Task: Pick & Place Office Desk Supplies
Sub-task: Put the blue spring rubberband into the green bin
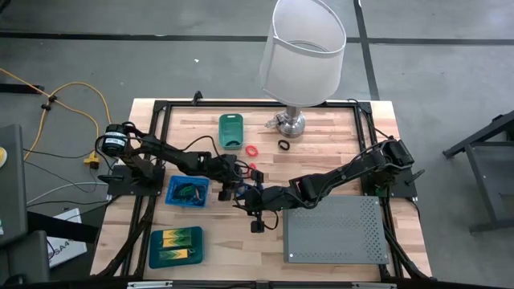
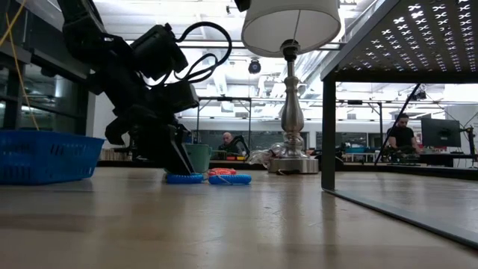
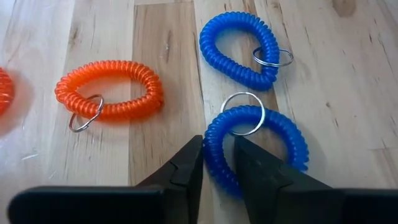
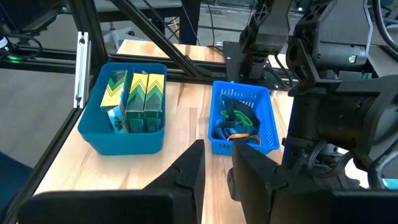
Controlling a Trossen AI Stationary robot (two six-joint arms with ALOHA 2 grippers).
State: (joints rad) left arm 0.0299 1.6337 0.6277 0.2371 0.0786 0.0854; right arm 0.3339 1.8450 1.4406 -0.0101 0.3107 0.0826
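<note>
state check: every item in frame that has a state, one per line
left claw: closing around the coil of a blue coil loop, at table level
blue coil loop: flat on the table, between the claw fingers
second blue coil loop: flat, loose
orange coil loop: flat, loose
blue basket: holds several loops
blue bin: holds upright yellow-and-green blocks
green bin: looks empty
right claw: fingers slightly apart, nothing between them

In the left wrist view a red coil (image 3: 4,90) is cut by the left edge, and the near blue coil (image 3: 273,134) passes under the finger at the bottom. In the low view the blue basket (image 2: 45,155) runs off at left. The overhead's small black ring (image 1: 283,144) is too small to read.
</note>
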